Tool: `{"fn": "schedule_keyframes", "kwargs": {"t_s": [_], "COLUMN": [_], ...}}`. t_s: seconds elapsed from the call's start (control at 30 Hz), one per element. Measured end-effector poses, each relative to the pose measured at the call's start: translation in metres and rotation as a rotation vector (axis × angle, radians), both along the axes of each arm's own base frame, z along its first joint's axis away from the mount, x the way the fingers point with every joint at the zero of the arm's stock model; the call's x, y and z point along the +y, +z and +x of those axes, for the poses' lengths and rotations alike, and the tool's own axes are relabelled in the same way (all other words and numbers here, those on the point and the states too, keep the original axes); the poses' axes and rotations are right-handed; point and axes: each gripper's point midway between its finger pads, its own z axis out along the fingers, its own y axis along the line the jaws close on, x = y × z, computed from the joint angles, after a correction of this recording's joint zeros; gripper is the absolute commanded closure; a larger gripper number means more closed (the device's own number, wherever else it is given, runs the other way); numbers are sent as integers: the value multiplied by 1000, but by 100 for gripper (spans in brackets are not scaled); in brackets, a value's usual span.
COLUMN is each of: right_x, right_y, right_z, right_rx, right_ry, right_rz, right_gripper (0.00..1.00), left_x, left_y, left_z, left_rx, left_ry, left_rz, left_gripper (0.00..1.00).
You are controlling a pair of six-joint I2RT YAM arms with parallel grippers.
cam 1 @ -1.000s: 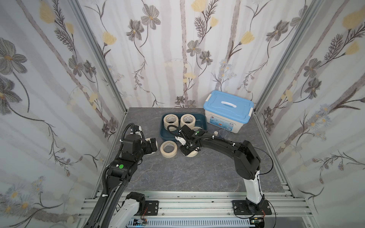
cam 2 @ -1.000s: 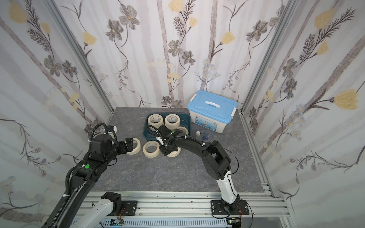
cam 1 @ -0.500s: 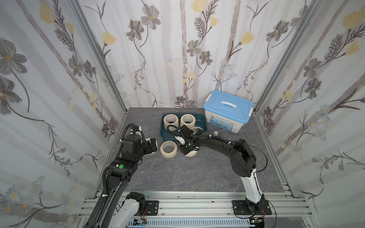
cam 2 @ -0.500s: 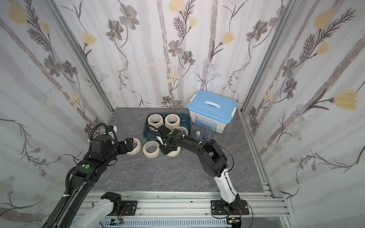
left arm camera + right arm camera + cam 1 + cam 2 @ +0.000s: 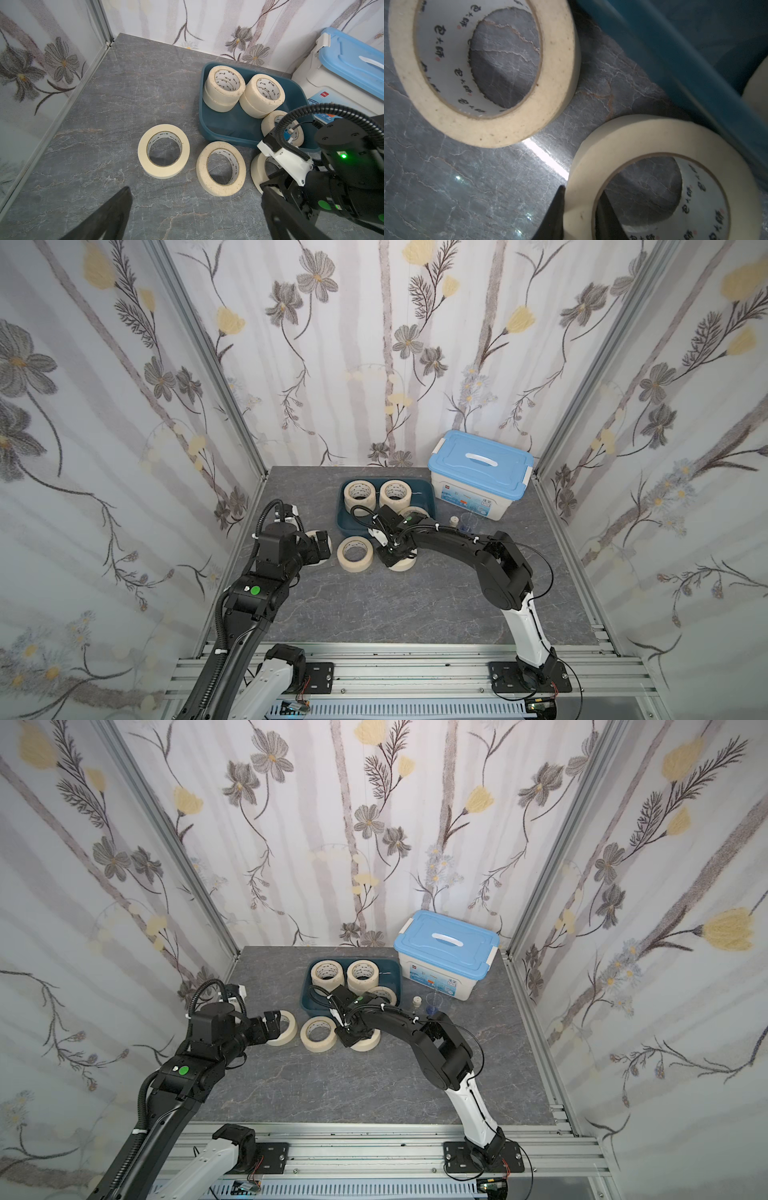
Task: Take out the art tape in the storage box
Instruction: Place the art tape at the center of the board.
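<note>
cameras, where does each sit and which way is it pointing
top views: high over the front rail, looking down and back; right arm whole, left elbow out of frame, storage box at the far end.
left wrist: on the left arm, facing the box across the table; open left gripper, right arm.
right wrist: low, close on the art tape roll the right gripper pinches.
shared: both wrist views show that roll.

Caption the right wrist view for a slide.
Right gripper pinching the wall of a tape roll outside the blue tray; second roll lies flat nearby.
</note>
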Motion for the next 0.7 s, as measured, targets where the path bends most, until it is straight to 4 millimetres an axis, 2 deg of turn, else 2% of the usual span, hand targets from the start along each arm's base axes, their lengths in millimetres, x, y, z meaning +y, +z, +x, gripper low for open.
{"fn": "schedule_keyframes", "kwargs": {"t_s": [0.4, 0.5, 0.7], "right_x": [0, 0, 2], "right_y": [8, 17, 46], "right_z": [6, 5, -4], "right_rx": [6, 1, -4], "right_ry": [-20, -21, -2], "right_rz": [42, 59, 128], "right_gripper": [62, 58, 57], "left_x": [1, 1, 0], "left_y": [0, 0, -1], "left_z": [0, 0, 1], "left_rx": [2, 2, 4], "left_ry": [2, 2, 2], "left_rz": [1, 1, 1], "left_gripper": [0, 0, 0]}}
